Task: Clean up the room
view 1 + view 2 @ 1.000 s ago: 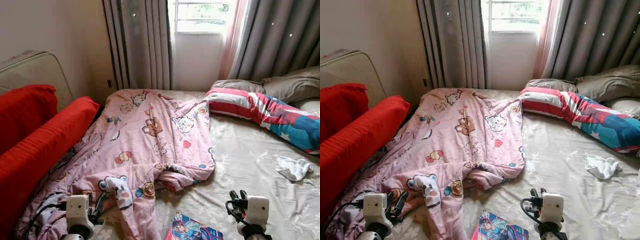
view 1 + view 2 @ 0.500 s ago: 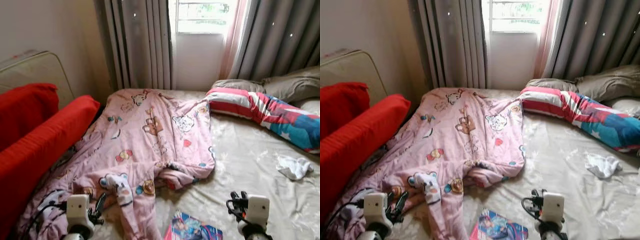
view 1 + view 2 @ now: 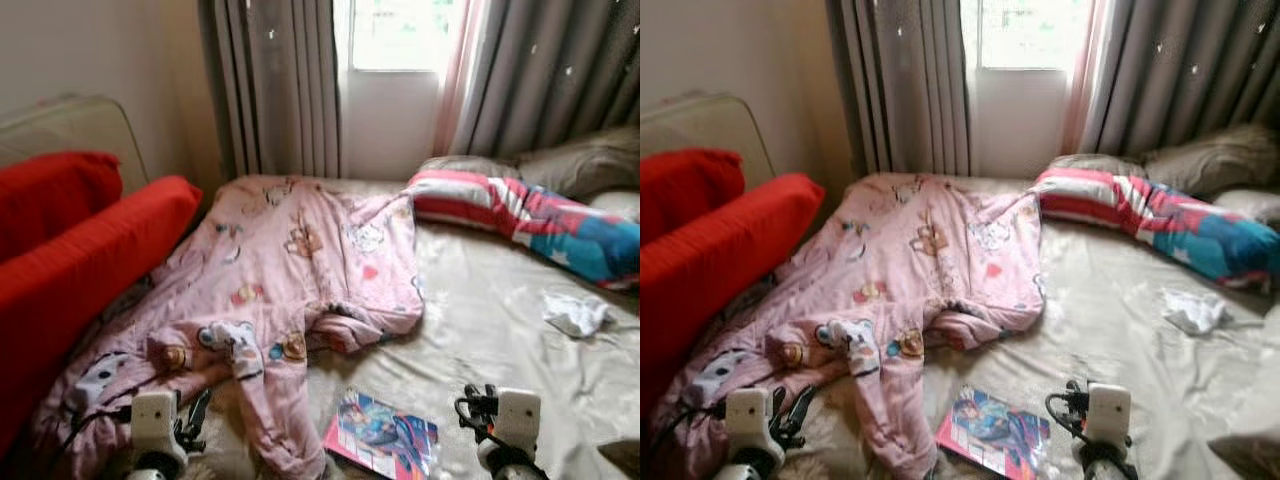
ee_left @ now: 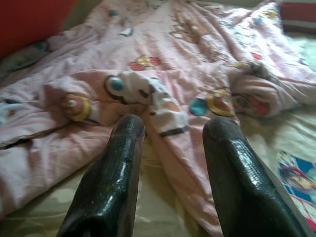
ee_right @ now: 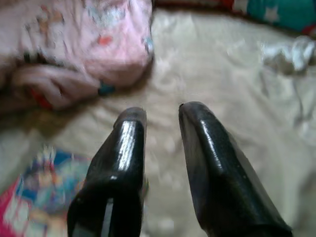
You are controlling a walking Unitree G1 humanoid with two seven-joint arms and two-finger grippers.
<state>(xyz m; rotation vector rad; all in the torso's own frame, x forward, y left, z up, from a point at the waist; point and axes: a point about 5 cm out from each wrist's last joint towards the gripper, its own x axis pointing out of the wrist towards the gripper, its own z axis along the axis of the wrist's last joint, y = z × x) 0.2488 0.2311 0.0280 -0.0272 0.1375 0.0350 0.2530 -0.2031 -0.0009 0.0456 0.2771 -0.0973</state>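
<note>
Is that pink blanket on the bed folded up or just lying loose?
Lying loose. The pink blanket is spread unevenly over the bed's left side, rumpled, with its near edge bunched into twisted rolls.

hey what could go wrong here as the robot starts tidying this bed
The pink blanket lies crumpled, so the open left hand may pinch one fold and drag the rest. Its trailing end lies beside the magazine, which could get swept off. The open right hand hovers over bare sheet and might snag it.

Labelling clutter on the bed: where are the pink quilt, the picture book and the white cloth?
pink quilt (image 3: pixel 300 260), left eye view, middle of its spread part.
picture book (image 3: pixel 382 436), left eye view, cover centre.
white cloth (image 3: pixel 573 312), left eye view, crumpled middle.
</note>
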